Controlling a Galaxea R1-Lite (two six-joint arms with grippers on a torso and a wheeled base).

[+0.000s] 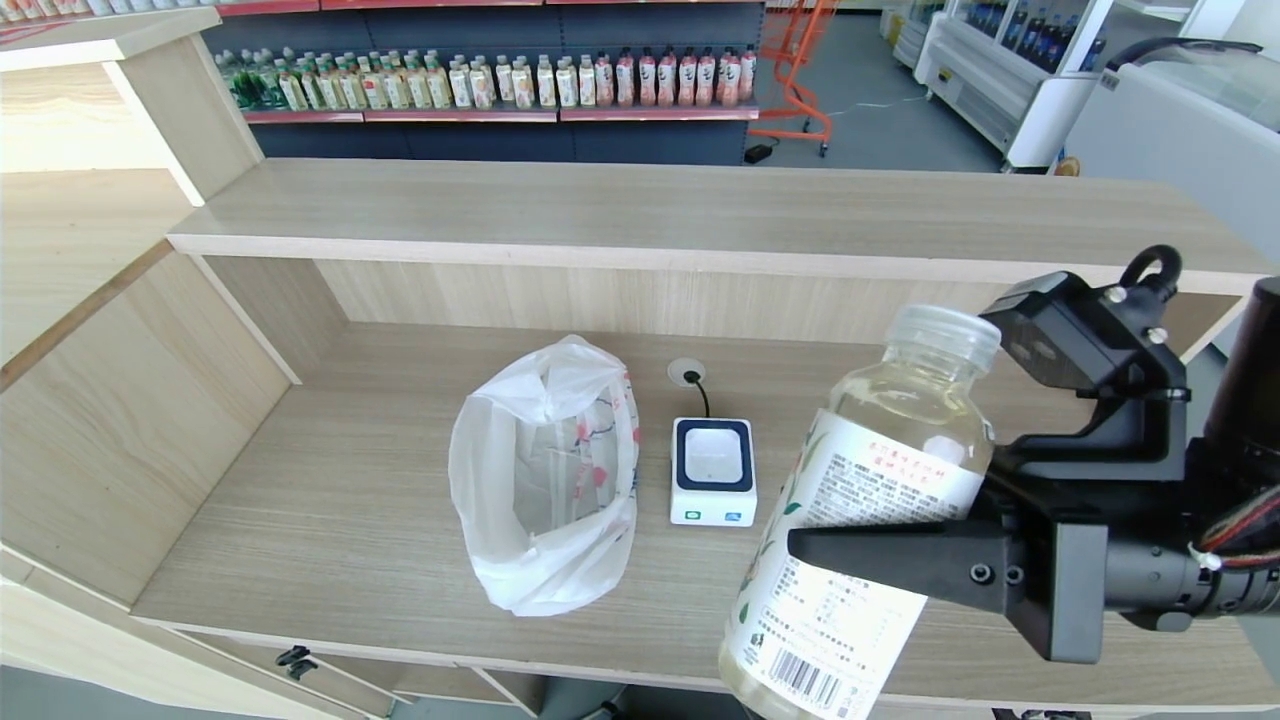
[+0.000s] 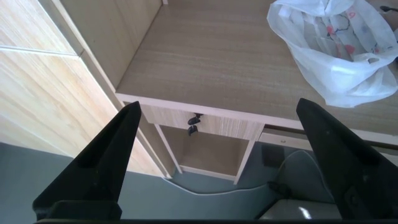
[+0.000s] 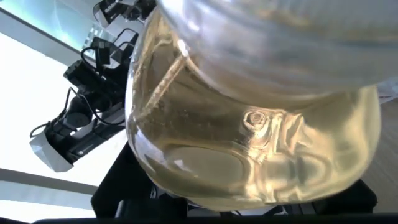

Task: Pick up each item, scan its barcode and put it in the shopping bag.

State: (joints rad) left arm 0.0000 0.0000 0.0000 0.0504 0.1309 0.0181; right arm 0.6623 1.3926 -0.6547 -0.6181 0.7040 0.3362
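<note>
My right gripper [image 1: 905,520] is shut on a clear bottle [image 1: 880,500] of pale yellow drink with a white label and clear cap. It holds the bottle tilted in the air at the front right of the counter, the barcode [image 1: 805,680] facing me. The bottle's top [image 3: 249,137] looms close in the right wrist view. A white barcode scanner [image 1: 712,470] with a dark-framed window sits mid-counter, left of the bottle. Left of the scanner stands the open white shopping bag [image 1: 545,475], also in the left wrist view [image 2: 339,43]. My left gripper [image 2: 217,162] hangs open above the counter's front edge.
The wooden counter [image 1: 330,500] has a raised back ledge [image 1: 700,215] and a side wall on the left. The scanner's cable runs to a grommet [image 1: 687,373] behind it. A drawer handle [image 2: 194,123] sits under the front edge. Shelves of drinks stand far behind.
</note>
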